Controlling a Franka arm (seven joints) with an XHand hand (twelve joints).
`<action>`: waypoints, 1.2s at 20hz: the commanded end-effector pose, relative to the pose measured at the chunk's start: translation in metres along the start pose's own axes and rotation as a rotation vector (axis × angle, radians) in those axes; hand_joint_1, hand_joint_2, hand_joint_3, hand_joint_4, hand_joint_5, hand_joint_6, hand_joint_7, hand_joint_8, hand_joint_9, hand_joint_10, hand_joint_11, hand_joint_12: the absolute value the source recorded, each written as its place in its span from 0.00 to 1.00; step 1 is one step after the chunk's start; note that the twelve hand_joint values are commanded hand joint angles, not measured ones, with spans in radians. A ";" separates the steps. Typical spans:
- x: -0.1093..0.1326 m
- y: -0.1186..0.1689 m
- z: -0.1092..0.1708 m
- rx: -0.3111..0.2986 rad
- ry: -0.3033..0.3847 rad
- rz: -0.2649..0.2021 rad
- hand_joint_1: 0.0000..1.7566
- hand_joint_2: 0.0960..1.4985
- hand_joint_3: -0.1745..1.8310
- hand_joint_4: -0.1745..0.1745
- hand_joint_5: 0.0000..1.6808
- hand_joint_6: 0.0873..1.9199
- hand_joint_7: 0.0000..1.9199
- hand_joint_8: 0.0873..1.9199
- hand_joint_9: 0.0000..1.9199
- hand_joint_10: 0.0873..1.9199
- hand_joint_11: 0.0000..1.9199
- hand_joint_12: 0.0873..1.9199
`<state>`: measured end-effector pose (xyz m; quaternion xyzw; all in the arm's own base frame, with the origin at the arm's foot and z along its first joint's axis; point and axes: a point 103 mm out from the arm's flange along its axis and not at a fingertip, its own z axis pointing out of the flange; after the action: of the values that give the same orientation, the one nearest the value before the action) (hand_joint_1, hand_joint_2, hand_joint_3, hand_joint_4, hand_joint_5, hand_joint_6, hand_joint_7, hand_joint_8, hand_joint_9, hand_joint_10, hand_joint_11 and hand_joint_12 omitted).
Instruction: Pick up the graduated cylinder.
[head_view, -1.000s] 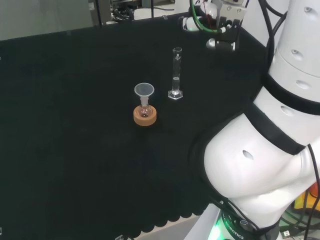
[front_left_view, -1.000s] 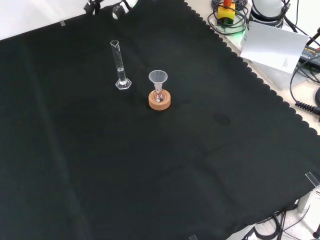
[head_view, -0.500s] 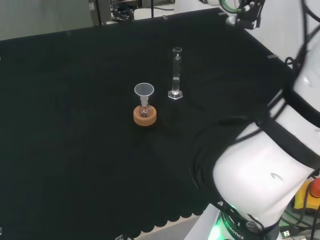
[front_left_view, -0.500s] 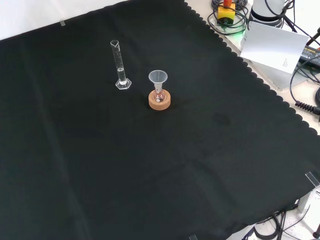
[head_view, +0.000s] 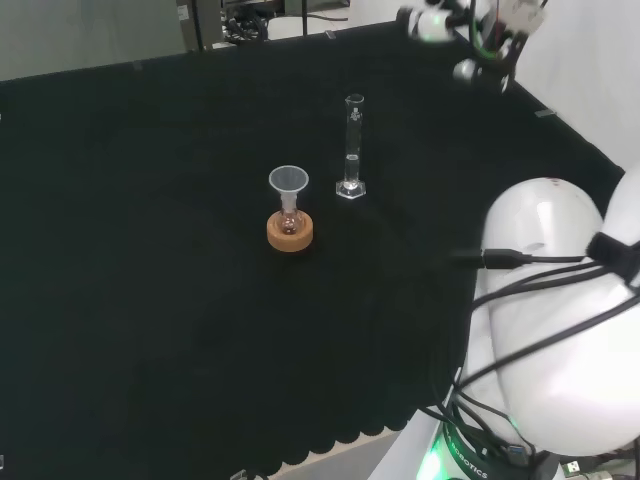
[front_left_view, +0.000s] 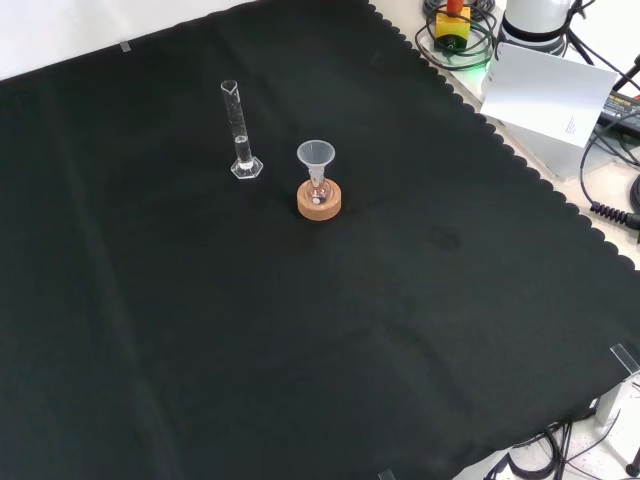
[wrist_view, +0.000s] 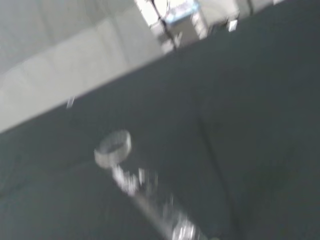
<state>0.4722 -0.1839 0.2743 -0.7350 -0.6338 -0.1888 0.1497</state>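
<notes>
While the graduated cylinder (head_view: 352, 146) stands upright on the black cloth (head_view: 150, 250), nothing touches it.

Head view: the cylinder stands on its clear foot, just right of a funnel (head_view: 288, 183) set in a small flask (head_view: 289, 222) on a cork ring (head_view: 290, 232). The hand (head_view: 478, 38) hangs at the top edge, well apart from the cylinder; its fingers are spread wide.

Front view: the cylinder (front_left_view: 239, 130) stands left of and slightly beyond the funnel (front_left_view: 316, 156) and cork ring (front_left_view: 319, 200).

Wrist view: the cylinder (wrist_view: 142, 192), blurred, shows close with its round mouth toward the camera.
</notes>
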 end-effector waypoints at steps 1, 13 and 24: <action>-0.032 -0.011 0.133 0.158 0.156 -0.039 0.31 0.63 0.19 0.48 0.23 0.00 0.14 0.31 0.26 0.29 0.13 0.71; -0.039 -0.005 0.141 0.114 0.340 -0.136 0.45 0.53 0.18 0.49 0.22 0.00 0.13 0.29 0.25 0.28 0.11 0.71; -0.036 -0.008 0.168 0.113 0.436 -0.190 0.53 0.40 0.35 0.45 0.30 0.00 0.21 0.30 0.31 0.27 0.13 0.69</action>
<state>0.4752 -0.1410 0.1184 -0.6147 -0.6626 -0.3089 0.2961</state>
